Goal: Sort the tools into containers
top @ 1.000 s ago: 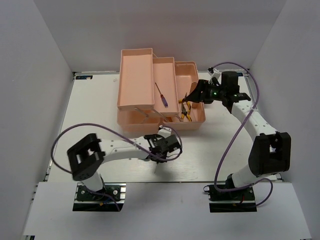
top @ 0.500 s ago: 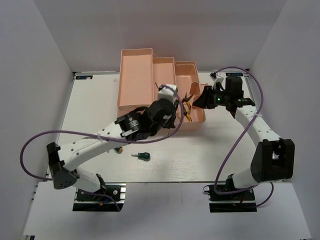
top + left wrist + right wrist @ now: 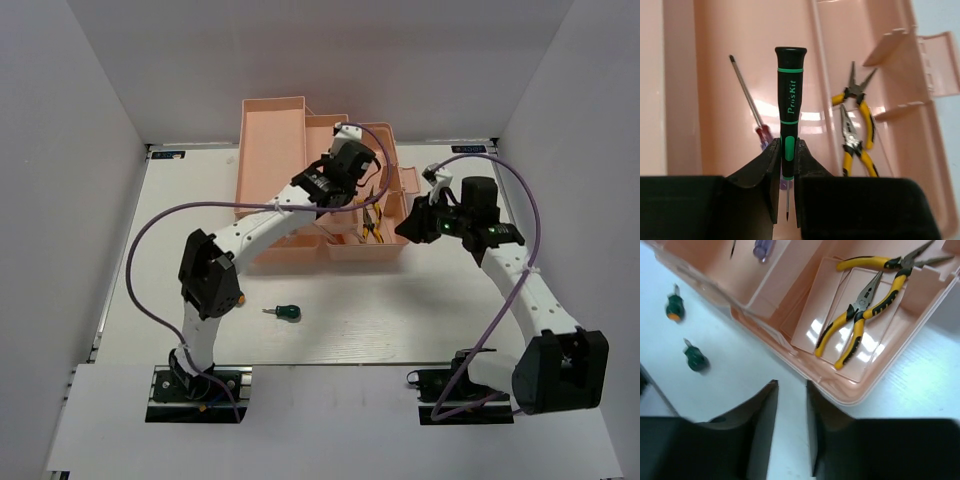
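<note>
The salmon-pink toolbox (image 3: 270, 150) stands open at the back. My left gripper (image 3: 345, 172) is shut on a slim black-and-green screwdriver (image 3: 789, 100) and holds it over the middle tray (image 3: 705, 60), where the purple-handled screwdriver (image 3: 746, 95) lies. Two yellow-handled pliers (image 3: 860, 315) lie in the box's right compartment; they also show in the top view (image 3: 372, 222). My right gripper (image 3: 790, 385) is open and empty over the table, beside the box's front right corner (image 3: 410, 226). A green stubby screwdriver (image 3: 288, 313) and an orange-green one (image 3: 674, 307) lie on the table.
The toolbox's hinged tray arms (image 3: 890, 42) and raised side trays stand close to my left gripper. The left arm's elbow (image 3: 208, 280) hangs over the table in front of the box. White walls enclose the table on three sides.
My left arm has swung from the table's front up over the toolbox with the black-and-green screwdriver in it. My right gripper has drawn back from the box toward the near right.
</note>
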You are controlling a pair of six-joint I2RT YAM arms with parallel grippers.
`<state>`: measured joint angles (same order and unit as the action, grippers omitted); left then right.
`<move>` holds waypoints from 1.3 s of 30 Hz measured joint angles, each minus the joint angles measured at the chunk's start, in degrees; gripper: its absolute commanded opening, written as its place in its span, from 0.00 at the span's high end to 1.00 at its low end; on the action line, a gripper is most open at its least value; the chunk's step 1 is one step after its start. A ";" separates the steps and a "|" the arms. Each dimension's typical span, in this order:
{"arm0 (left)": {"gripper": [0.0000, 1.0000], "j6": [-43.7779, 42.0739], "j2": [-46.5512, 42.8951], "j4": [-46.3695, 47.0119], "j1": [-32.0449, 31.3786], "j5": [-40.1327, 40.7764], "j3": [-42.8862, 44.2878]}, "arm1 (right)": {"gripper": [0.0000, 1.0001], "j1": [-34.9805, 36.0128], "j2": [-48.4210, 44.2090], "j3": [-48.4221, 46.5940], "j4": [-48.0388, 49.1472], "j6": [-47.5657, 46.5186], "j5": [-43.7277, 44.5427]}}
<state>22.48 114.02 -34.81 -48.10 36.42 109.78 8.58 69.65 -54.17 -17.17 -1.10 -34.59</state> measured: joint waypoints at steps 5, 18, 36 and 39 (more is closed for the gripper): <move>0.43 -3.39 4.90 -2.10 3.30 -2.25 8.31 | 0.22 0.00 -3.30 2.51 -1.20 -6.84 -2.14; 1.00 -5.55 -14.05 -0.81 2.47 -8.44 -1.75 | 0.70 13.09 1.70 3.91 -11.67 -33.27 -17.38; 0.21 36.94 -68.85 -33.79 2.56 -5.79 -56.72 | 0.10 47.60 27.21 2.91 9.16 -30.29 9.16; 0.18 40.89 -68.22 -35.69 2.56 -6.73 -59.43 | 0.10 48.65 31.34 -1.33 11.85 -28.15 13.33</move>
<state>63.37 45.80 -70.50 -45.54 29.69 50.35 57.23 100.99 -55.51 -5.32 -29.26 -21.26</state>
